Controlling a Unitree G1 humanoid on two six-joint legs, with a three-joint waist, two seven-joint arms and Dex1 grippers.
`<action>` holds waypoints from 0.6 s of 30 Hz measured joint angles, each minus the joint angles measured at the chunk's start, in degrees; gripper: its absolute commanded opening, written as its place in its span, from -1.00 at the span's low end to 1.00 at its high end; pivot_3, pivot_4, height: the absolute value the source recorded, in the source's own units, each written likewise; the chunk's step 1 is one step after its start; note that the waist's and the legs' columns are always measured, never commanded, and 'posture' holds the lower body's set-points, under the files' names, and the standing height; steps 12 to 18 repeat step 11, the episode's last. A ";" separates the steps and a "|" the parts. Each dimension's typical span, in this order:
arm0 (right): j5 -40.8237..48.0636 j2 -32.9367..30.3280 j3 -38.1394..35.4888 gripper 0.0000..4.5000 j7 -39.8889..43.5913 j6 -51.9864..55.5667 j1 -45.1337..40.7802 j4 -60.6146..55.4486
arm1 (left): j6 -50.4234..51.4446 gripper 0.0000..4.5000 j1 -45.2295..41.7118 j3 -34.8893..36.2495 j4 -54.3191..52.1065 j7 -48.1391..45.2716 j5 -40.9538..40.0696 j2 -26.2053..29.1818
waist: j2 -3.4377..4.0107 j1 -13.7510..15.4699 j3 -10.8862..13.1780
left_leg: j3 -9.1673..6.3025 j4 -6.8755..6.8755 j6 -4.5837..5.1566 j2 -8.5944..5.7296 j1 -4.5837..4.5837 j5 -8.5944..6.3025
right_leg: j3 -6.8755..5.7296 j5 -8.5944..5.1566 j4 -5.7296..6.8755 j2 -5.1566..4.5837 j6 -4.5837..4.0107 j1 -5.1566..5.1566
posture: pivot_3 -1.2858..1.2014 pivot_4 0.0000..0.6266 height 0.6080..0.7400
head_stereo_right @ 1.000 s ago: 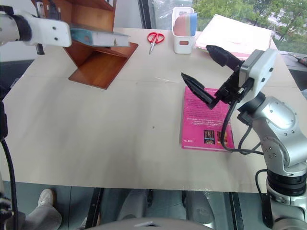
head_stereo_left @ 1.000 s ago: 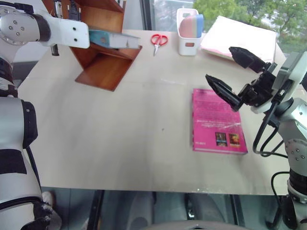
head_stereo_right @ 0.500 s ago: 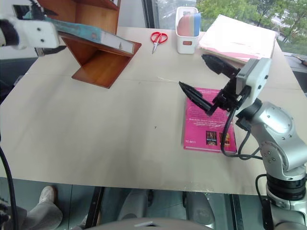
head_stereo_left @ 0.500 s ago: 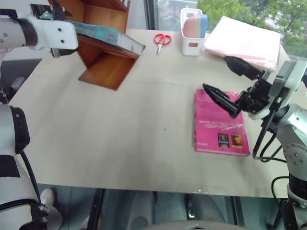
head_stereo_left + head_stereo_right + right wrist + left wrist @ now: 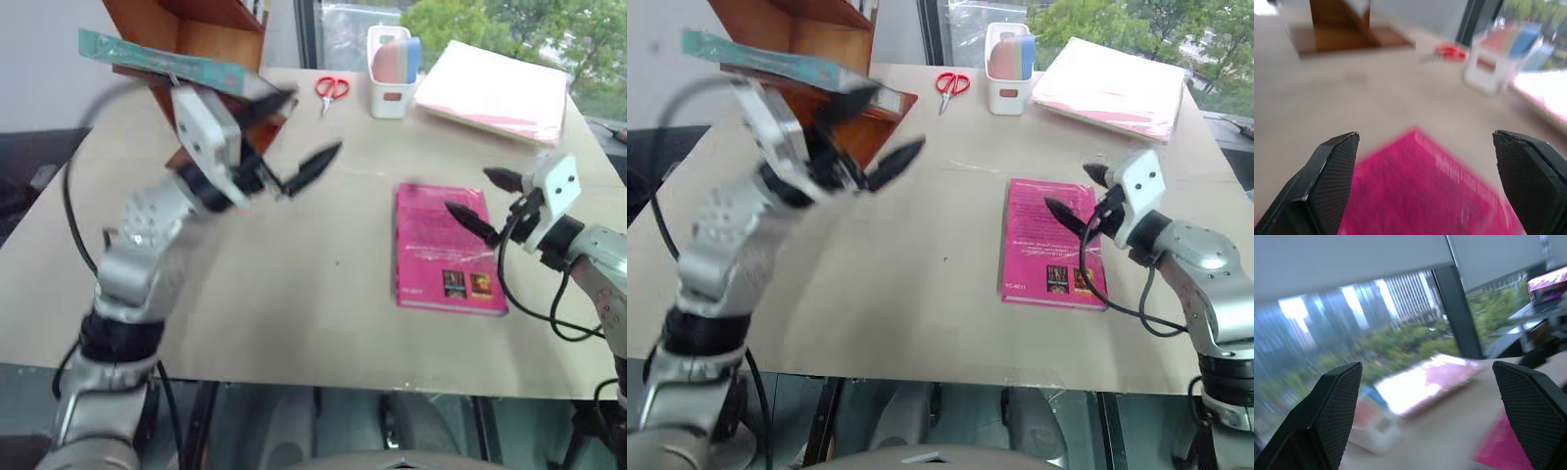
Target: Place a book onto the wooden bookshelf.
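Black fingers of my left gripper (image 5: 294, 137) are standing wide apart and empty, pulled back over the table (image 5: 294, 284) from the shelf they were reaching into a second ago. Up at eleven o'clock the book (image 5: 162, 61) they were clamping is now lying free on a slanted board of the wooden bookshelf (image 5: 211, 20), so I judge the placing done. My right gripper (image 5: 485, 201), also spread and empty, is hanging lower than before over the pink book (image 5: 441, 255) at three o'clock.
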 measured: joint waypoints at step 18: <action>-2.39 -3.89 -19.23 1.00 12.27 -7.29 31.90 0.18 | 3.46 0.99 27.92 10.25 2.95 -6.74 5.69 4.02 | 0.12 0.71 -0.13 | 0.15 0.04 0.07 0.02 0.39 -0.09 | 0.09 -0.03 -0.27 -0.11 -0.03 0.51 | 0.03 -0.52 1.00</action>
